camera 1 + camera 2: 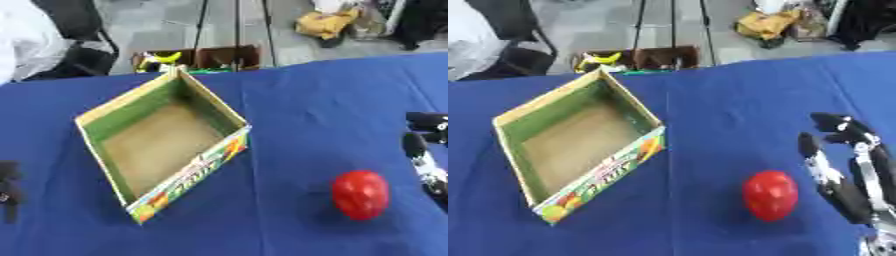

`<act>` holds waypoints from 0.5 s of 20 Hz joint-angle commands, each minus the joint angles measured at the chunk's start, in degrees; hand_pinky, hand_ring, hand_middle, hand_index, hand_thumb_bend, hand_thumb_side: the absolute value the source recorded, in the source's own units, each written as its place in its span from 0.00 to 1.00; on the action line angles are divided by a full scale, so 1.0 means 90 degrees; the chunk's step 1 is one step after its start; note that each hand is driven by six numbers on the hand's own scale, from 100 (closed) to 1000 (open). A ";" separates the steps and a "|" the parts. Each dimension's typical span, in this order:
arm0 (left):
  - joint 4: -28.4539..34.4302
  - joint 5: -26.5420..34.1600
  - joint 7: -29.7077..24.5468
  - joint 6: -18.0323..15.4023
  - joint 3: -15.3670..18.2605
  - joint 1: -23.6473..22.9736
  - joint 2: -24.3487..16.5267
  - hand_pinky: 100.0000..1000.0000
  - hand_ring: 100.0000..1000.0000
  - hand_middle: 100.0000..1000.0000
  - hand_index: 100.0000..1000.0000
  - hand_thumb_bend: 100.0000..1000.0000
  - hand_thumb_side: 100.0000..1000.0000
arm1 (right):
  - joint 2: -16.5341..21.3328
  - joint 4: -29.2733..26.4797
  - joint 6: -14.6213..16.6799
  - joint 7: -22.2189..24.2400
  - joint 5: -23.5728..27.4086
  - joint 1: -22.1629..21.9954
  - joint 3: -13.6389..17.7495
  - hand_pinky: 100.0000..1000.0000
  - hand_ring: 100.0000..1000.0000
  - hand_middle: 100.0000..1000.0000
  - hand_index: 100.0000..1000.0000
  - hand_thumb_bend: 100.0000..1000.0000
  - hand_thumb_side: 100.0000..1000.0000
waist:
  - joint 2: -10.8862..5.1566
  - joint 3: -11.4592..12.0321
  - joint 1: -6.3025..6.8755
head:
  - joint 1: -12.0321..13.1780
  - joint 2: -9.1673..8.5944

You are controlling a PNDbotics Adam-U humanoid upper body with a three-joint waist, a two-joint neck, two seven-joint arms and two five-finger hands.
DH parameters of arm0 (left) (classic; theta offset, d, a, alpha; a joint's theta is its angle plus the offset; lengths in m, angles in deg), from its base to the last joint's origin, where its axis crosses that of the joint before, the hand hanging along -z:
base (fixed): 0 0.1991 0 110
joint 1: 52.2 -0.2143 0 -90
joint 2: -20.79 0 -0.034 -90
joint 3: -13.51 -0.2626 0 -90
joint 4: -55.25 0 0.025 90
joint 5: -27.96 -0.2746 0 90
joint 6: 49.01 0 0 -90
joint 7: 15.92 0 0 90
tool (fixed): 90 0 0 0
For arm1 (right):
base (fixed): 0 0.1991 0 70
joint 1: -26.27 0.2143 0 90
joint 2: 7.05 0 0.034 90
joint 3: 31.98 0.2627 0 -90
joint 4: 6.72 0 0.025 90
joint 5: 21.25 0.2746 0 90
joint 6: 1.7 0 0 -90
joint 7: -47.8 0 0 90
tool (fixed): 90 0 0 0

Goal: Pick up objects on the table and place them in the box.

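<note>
Blue table [737, 105], frame-wide. Box [579, 145] at centre left, empty. Red fruit [770, 195] at lower right, well apart from it. Right hand [846, 170] just beside, fingers spread, holding nothing. Left hand [9, 190] at left edge, fingers unreadable. Best closed around the fruit's middle, then lifted clear over the rim.

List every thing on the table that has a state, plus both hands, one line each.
box: open at the top, empty, upright on the blue table
red fruit: lying on the table, right of the box, untouched
right hand: open, fingers straight, just right of the red fruit, holding nothing
left hand: at the left edge of the left eye view, left of the box; finger state unclear
</note>
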 commanded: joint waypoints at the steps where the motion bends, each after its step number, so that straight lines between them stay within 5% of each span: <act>1: 0.0108 0.0015 0.0020 0.0010 0.0055 0.0033 -0.0045 0.10 0.32 0.44 0.62 0.00 0.81 | 0.0057 -0.0130 -0.0010 0.0020 0.0021 0.0028 0.0043 0.67 0.74 0.73 0.82 0.28 1.00 | -0.0147 0.0010 -0.0034 | 0.0023 -0.0013; 6: 0.0117 0.0012 0.0020 0.0031 0.0054 0.0034 -0.0049 0.10 0.32 0.44 0.62 0.00 0.81 | 0.0039 -0.0130 -0.0037 0.0101 0.0010 0.0014 0.0040 0.68 0.75 0.73 0.82 0.30 1.00 | -0.0200 0.0022 -0.0067 | 0.0026 0.0003; 10: 0.0123 0.0010 0.0019 0.0041 0.0052 0.0035 -0.0052 0.10 0.32 0.44 0.62 0.00 0.81 | 0.0090 -0.0130 -0.0103 0.0395 -0.0191 0.0006 0.0033 0.68 0.77 0.76 0.85 0.43 1.00 | -0.0223 0.0043 -0.0085 | 0.0004 0.0075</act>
